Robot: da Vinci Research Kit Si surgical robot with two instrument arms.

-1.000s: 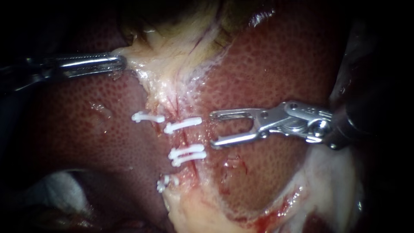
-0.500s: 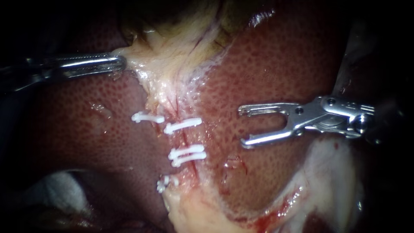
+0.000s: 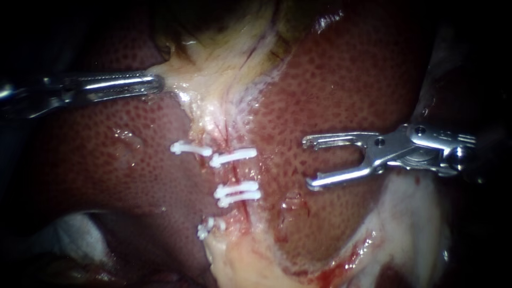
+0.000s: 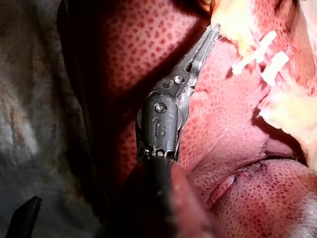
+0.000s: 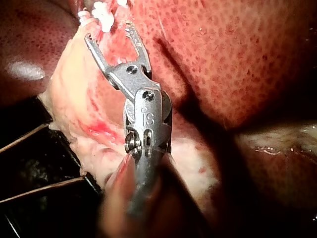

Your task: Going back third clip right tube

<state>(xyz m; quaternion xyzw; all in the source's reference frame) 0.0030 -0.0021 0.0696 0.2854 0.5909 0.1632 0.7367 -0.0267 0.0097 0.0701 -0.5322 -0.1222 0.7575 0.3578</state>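
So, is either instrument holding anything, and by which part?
The left instrument grips the pale tissue by its edge; the right instrument has open, empty jaws.

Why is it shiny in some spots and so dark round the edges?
Endoscope view: light hits the middle, the wet liver glints, edges are dark. Right wrist view: the right instrument throws a shadow across the liver. Left wrist view: deep shadow beside the left instrument.

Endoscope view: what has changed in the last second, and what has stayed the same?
The right instrument has drawn back to the right, away from the white clips, across the liver; its jaws stay open and empty. The left instrument also shifted slightly to the right, and the tissue and clips with it. The left instrument keeps its jaws shut on the pale tissue, and the clips have not moved against the tissue.
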